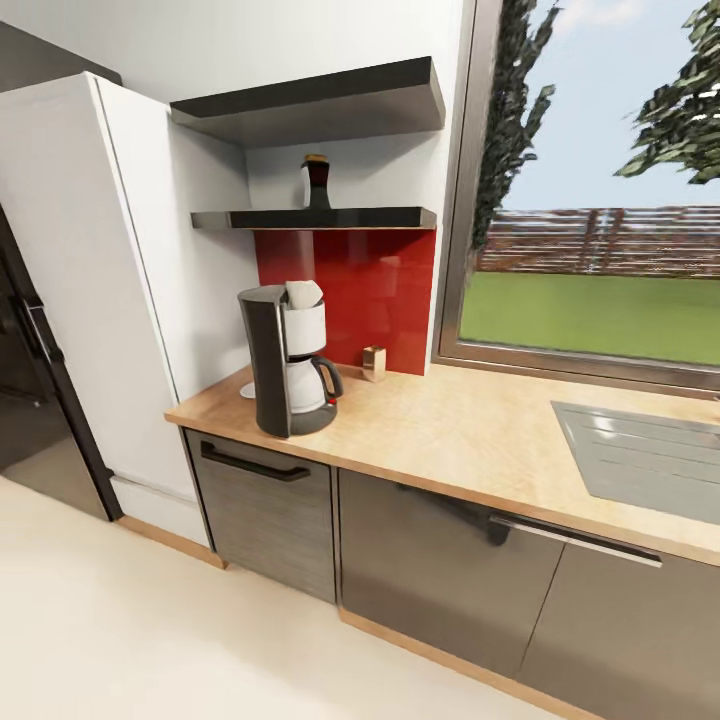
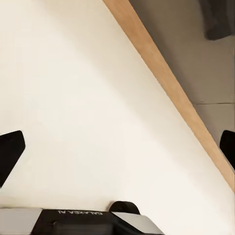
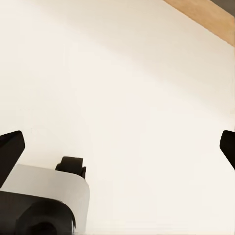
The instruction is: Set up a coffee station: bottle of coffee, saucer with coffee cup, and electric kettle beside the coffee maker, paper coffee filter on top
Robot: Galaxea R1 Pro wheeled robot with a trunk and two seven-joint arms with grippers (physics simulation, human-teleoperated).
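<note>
from the left, a tall white refrigerator (image 1: 90,290) bounds the light wooden countertop (image 1: 450,425). the black coffee maker with a white carafe (image 1: 287,362) stands at the counter's left end, seemingly already carrying a white paper filter (image 1: 304,294) in its top. a flat white disc (image 1: 247,390), perhaps the saucer, peeks out behind it. the dark bottle of coffee (image 1: 316,183) waits on the black lower shelf (image 1: 315,218) above. a steel sink (image 1: 640,455) lies far right. left gripper (image 2: 117,152) and right gripper (image 3: 117,147) hang released and empty over the pale floor (image 3: 127,88), probably carried low while the robot is in transit.
</note>
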